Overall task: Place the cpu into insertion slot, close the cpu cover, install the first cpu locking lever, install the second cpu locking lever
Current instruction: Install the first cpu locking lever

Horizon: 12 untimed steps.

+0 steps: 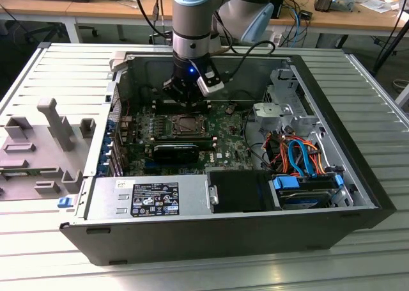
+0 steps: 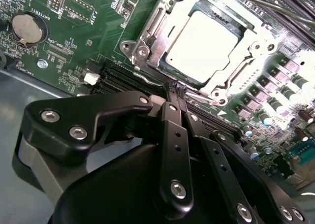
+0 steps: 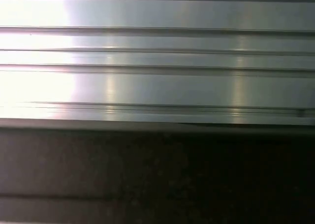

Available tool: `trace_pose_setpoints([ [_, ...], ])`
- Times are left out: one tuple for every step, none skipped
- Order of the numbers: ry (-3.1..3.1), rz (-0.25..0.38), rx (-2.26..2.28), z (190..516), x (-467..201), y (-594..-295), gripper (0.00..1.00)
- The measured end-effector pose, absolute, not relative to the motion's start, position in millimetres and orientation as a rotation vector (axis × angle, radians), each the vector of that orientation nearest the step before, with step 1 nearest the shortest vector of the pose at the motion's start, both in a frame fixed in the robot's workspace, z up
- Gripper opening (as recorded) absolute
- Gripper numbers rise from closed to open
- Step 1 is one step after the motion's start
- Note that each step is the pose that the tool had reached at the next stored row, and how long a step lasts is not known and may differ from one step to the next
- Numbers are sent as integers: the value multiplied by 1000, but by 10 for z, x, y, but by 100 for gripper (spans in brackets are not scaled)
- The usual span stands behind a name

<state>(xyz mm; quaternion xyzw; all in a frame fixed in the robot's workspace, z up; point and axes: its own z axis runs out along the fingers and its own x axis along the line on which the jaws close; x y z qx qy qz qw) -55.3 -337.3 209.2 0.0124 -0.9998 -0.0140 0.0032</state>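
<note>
Ribbed aluminium table [image 1: 358,93] fills the foreground of the exterior view and runs back under everything, its long grooves also showing as bright bands in the first wrist view [image 3: 157,81] above a dark band. On it, across the middle of the frame, lies an open black computer case [image 1: 223,230] on its side, with a boxy silver power supply [image 1: 150,198] along its near wall and a tangle of orange and blue cables [image 1: 300,157] over a drive bay at the lower right. A pale grey fixture [image 1: 45,144] with upright blocks sits at the left edge of the frame. Coming down from the top centre is the grey robot arm [image 1: 192,16], ending inside the case at the gripper [image 1: 185,94], which hangs over the far edge of the green motherboard [image 1: 223,128]. In the second wrist view the gripper [image 2: 175,88] rises from the lower half of the frame, its black fingers [image 2: 172,93] pressed together with nothing between them, tips just at the near edge of the insertion slot [image 2: 147,42]. Up in the upper centre of that view the cpu cover [image 2: 224,86] lies flat over the socket, and the cpu [image 2: 204,44] shows through its window, seated in the slot. A round coin battery [image 2: 27,27] sits at the upper left
</note>
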Motion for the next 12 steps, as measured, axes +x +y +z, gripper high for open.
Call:
trace_pose_setpoints([
  [-3135, -44, 39, 2086, -541, -3373, 11],
  [-3135, -44, 40, 2079, -528, -3373, 11],
  [-3135, -44, 40, 2075, -520, -3374, 11],
  [-3135, -44, 40, 2070, -512, -3373, 11],
  [-3135, -44, 40, 2064, -503, -3373, 11],
  [-3135, -44, 40, 2059, -496, -3373, 11],
  [-3135, -44, 40, 2053, -487, -3374, 11],
  [-3135, -44, 41, 2052, -484, -3374, 11],
  [-3134, -43, 41, 2050, -481, -3374, 11],
  [-3135, -44, 41, 2046, -478, -3374, 11],
  [-3135, -44, 41, 2044, -478, -3374, 11],
  [-3135, -44, 41, 2042, -477, -3374, 11],
])
